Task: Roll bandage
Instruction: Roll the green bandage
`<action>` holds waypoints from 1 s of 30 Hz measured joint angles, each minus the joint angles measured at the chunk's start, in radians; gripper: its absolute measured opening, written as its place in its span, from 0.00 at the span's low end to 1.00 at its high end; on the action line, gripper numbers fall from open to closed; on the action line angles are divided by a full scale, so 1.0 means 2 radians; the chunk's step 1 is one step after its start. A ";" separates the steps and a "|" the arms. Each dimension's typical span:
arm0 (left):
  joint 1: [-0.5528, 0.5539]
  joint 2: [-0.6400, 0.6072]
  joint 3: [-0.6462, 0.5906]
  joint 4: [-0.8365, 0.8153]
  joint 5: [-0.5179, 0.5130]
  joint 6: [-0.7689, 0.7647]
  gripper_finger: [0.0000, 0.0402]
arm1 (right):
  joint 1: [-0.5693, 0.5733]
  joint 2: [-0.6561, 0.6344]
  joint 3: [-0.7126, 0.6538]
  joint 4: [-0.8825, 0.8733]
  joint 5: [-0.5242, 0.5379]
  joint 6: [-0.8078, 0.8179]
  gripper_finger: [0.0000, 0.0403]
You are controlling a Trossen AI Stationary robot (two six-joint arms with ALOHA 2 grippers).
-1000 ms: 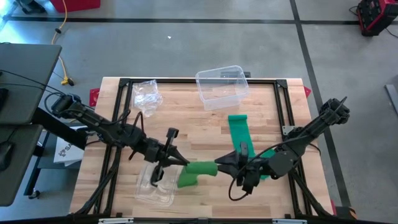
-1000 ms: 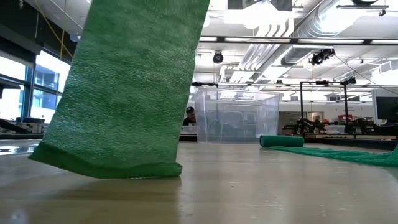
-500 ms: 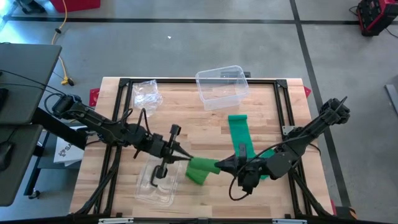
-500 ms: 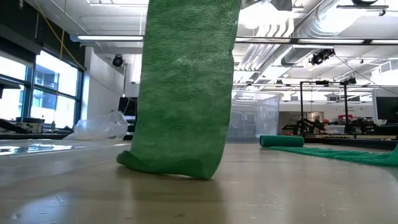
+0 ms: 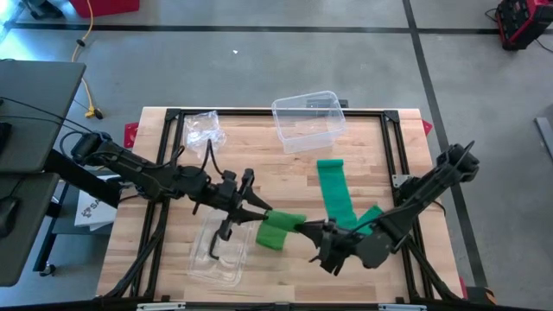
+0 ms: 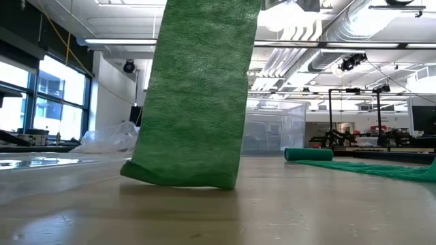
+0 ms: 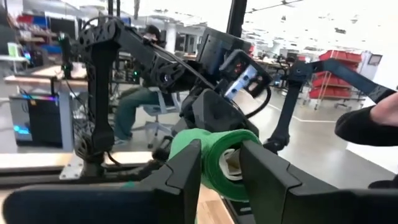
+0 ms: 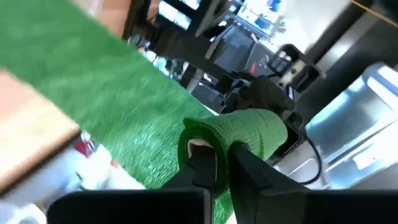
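Now gripping one end of the green bandage roll [image 5: 281, 230] with the right fingers [image 8: 208, 163] pinched, left fingers [image 7: 186, 171] spread around its other end, hanging above the table [image 5: 259, 168], near centre

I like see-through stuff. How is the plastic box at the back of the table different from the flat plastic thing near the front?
The clear plastic box is deep with tall walls; the clear plastic tray is shallow and lies flat. The box stands at the table's far edge, clear of both arms; the tray lies at the near edge, partly under the left gripper. The box looks empty; the tray has something dark over it that I cannot make out. Both are see-through.
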 joint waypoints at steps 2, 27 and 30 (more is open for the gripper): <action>0.000 0.000 0.000 -0.007 0.001 -0.005 0.24 | 0.000 0.003 0.000 0.001 0.000 -0.007 0.04; -0.001 -0.015 0.000 -0.026 -0.025 0.051 0.01 | 0.008 -0.024 0.000 0.002 0.028 0.229 0.36; -0.002 -0.023 0.000 -0.028 -0.031 0.056 0.01 | 0.012 -0.039 0.000 0.000 0.039 0.277 0.40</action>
